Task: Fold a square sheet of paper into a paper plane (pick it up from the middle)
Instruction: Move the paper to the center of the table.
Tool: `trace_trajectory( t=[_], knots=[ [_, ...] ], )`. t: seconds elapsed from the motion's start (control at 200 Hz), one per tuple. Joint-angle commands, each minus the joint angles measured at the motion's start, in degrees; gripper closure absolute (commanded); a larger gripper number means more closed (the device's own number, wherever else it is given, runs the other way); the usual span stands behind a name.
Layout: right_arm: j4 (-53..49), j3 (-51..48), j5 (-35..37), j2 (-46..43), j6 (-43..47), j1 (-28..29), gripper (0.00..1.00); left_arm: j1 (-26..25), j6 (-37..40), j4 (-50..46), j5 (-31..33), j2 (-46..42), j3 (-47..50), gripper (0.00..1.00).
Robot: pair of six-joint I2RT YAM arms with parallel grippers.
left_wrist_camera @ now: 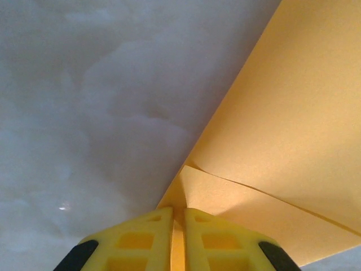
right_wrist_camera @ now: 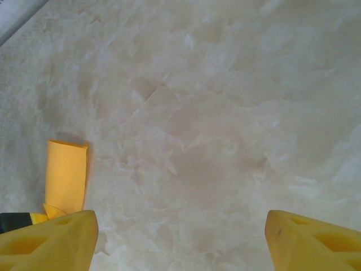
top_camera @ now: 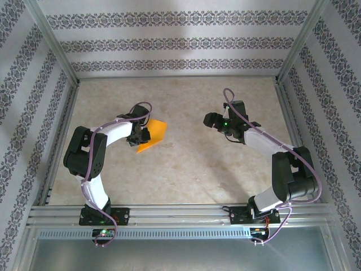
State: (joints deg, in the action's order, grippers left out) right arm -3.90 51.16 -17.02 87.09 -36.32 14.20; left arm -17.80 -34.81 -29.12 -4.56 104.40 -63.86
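**Step in hand: lifting the sheet for the first fold**

1. Status. The left gripper [top_camera: 141, 135] is clamped on the thin, bright orange square sheet of paper [top_camera: 156, 134]. The sheet lies on the left half of the pale marbled table [top_camera: 186, 175], about midway between its near and far edges. In the left wrist view the yellow fingers [left_wrist_camera: 141, 237] are pressed together on an edge of the sheet. A second layer shows beneath that edge, and a crease line runs out from the pinch. The right gripper [top_camera: 210, 119] hangs over the right half of the table with its jaws spread wide and nothing between them, well apart from the sheet.

2. Procedure. Verify that both layers are caught in the pinch before lifting. Raise the left gripper slowly and straight up, since thin paper is likely to slip or tear if dragged sideways. The pinch appears to sit at the rim, not the middle, so expect the free part to droop. Bring the right gripper in to support the opposite edge before creasing
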Motion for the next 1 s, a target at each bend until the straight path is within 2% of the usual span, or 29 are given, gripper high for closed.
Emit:
trace_trajectory(
  t=[0.0,0.175,0.43,0.655,0.994],
  knots=[
    [0.94,1.10,-2.17,1.11,-1.42,1.09,0.22,-2.02,-2.79,-2.21,-2.74,0.23,-0.76,0.88],
    [1.10,0.44,-4.37,1.92,-3.28,1.93,0.22,-7.05,-4.10,-6.46,-0.67,0.72,-3.41,0.88],
    [2.86,-0.44,-7.93,4.89,-7.94,5.19,0.23,-12.50,-6.89,-7.92,-0.11,1.86,-5.12,0.88],
    [4.79,1.37,-10.69,10.29,-10.24,9.91,0.30,-12.94,-6.08,-7.68,2.09,3.41,-4.59,0.89],
    [5.75,2.90,-11.54,12.13,-11.16,10.74,0.31,-11.28,-3.78,-7.73,4.53,0.69,-8.10,0.84]
  ],
)
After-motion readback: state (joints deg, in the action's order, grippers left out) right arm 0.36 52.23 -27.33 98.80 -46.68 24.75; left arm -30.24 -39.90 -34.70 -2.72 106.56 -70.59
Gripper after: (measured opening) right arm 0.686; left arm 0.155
